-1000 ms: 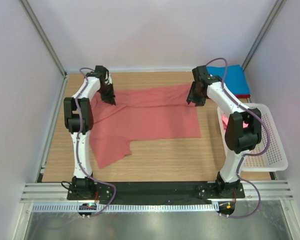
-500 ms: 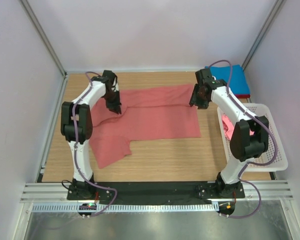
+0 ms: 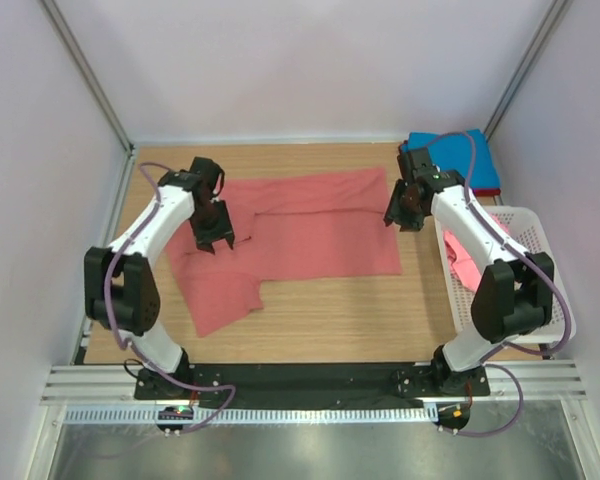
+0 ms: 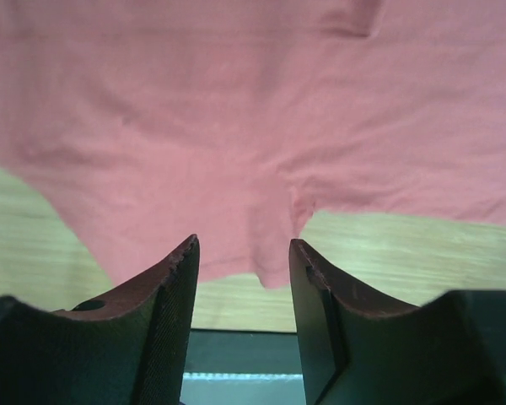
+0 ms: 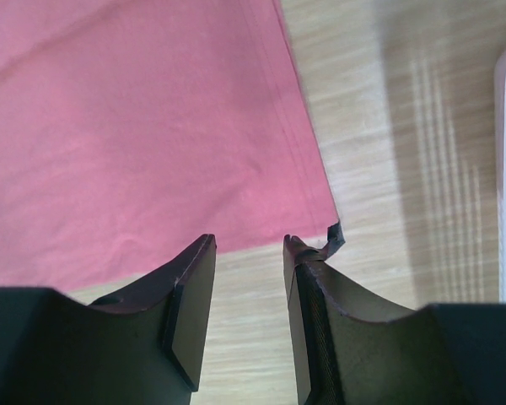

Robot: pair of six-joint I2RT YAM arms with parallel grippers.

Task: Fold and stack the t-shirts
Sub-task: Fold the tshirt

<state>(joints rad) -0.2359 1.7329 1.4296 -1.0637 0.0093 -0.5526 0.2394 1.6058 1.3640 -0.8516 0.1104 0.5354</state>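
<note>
Red shirt (image 3: 310, 235) lies spread on the table (image 3: 330, 325), both grippers empty over it.
It sprawls crookedly toward the near edge; I'd pinch both sides low and level so the fold runs straight. Left gripper (image 3: 214, 242) hangs jaws apart over the shirt's left side, right gripper (image 3: 399, 221) likewise at the right hem. Farther right a pink shirt (image 3: 467, 262) sits in the basket (image 3: 545, 300); a blue shirt (image 3: 460, 160) lies in the far corner.
</note>
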